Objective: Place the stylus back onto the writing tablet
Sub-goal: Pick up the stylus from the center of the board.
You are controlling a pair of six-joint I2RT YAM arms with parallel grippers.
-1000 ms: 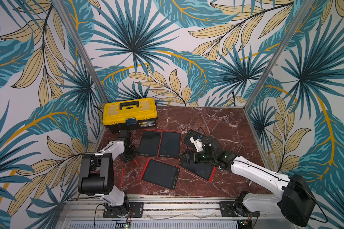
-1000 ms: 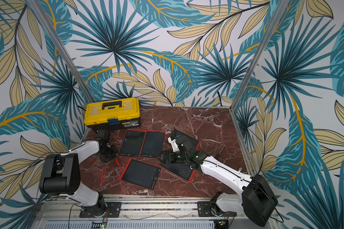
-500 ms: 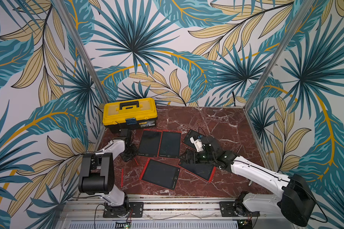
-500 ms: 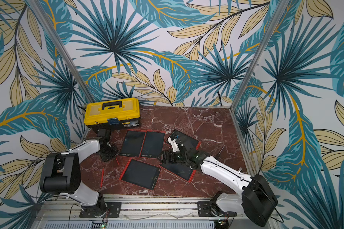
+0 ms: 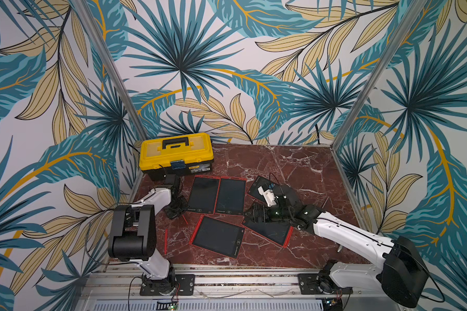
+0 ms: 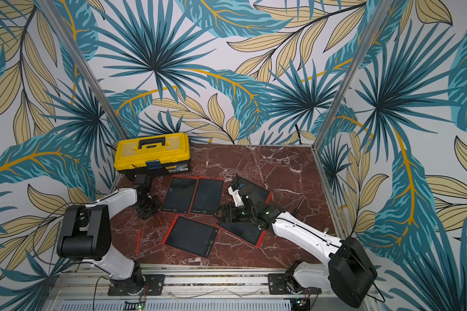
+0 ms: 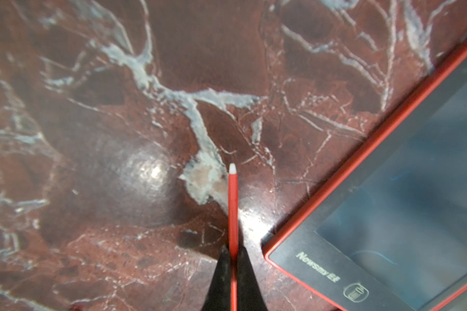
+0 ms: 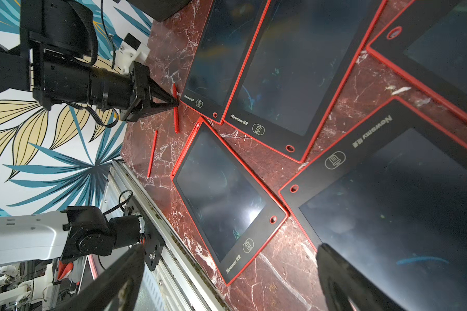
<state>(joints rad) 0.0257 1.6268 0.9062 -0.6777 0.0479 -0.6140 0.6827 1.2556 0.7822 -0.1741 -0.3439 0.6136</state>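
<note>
Nearest the rail, a loose stylus (image 5: 165, 241) lies on the marble bench (image 5: 294, 167) at 8 o'clock, with a Newsmy writing tablet (image 5: 217, 237) at 6 o'clock. Farther in, at 9 o'clock, the left gripper (image 7: 233, 251) is clenched on a red stylus (image 7: 233, 204). It sits low over the bench, just off the corner of a second tablet (image 7: 388, 215); lifted or not, I cannot tell. The right gripper (image 8: 230, 247) hangs spread wide near 4 o'clock. Farthest back, at 11 o'clock, is 1 yellow toolbox (image 5: 176, 152).

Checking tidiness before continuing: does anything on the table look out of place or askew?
Yes. One red stylus lies loose on the marble table, off every tablet; the left gripper pinches a second stylus. The writing tablet by the right arm sits skewed, unlike the aligned pair.
</note>
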